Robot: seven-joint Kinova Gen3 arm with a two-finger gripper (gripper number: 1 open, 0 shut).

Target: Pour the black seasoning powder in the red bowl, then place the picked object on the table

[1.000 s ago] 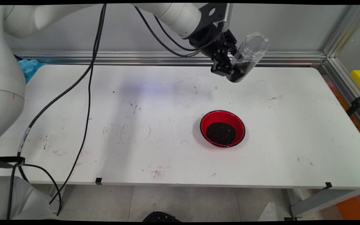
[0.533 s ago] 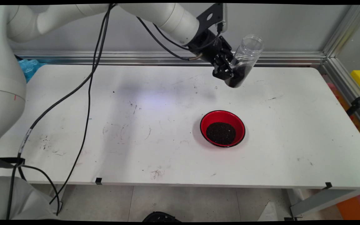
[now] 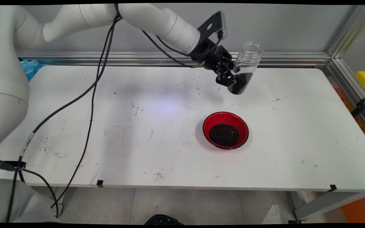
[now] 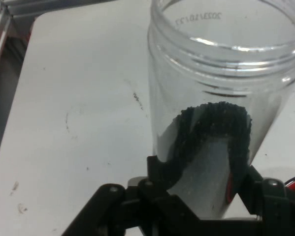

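Note:
A clear plastic jar with dark grains in its lower part hangs above the back of the table, its open mouth up and leaning a little to the right. My gripper is shut on its lower half. In the hand view the jar fills about the right half of the frame, grains piled at its bottom, and my gripper clasps it from both sides. Below and in front of it on the table stands a red bowl holding a heap of the same dark grains, a good way apart from the jar.
The white table carries scuffs and specks. An aluminium rail runs along the back and down the right side. Black cables hang from the arm over the table's left half. A blue bag lies at the back left.
The jar has been tipped back nearer to upright and carried down and slightly left with my gripper. The grains have settled toward its bottom. The bowl has not moved.

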